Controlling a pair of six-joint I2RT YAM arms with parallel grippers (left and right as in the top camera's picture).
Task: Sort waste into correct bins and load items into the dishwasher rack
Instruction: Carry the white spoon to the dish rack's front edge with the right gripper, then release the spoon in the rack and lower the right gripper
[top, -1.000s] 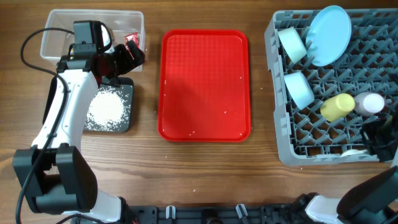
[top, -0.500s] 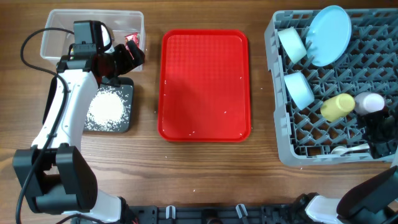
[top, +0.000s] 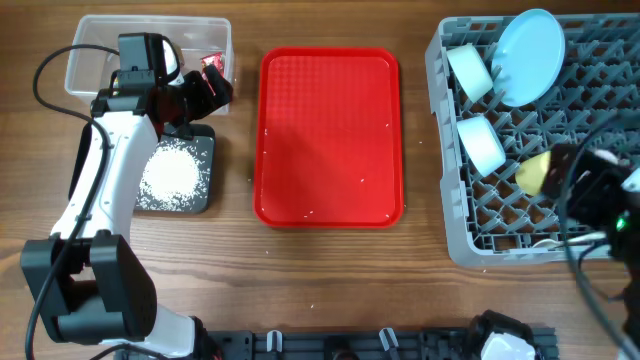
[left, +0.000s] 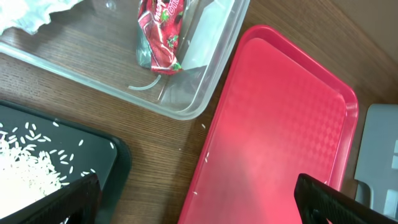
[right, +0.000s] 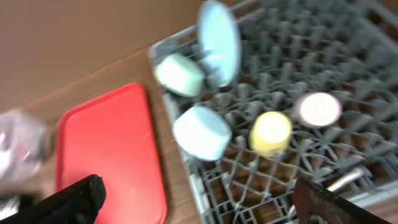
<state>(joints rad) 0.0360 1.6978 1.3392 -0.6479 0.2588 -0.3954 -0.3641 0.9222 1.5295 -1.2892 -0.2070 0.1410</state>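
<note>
The grey dishwasher rack (top: 455, 180) on the right holds a light-blue plate (top: 530, 55), two light-blue bowls (top: 468, 70) (top: 480, 142), a yellow cup (top: 533, 172) and a pink cup (right: 318, 109). A white spoon (right: 345, 180) lies at the rack's front. My right gripper (right: 199, 190) hangs open and empty above the rack, blurred. My left gripper (top: 205, 92) is open and empty beside the clear tub (top: 150, 35), which holds a red wrapper (left: 160, 31) and a white tissue (left: 25, 15). Rice (top: 172, 172) fills the black tray (top: 205, 195).
A flat red serving tray (top: 330, 135) lies in the middle of the wooden table with a few rice grains on it. The left arm stretches along the table's left side over the black tray.
My right gripper has opened, leaving the white spoon at the rack's front, and has risen away over the rack. The left arm has not moved.
</note>
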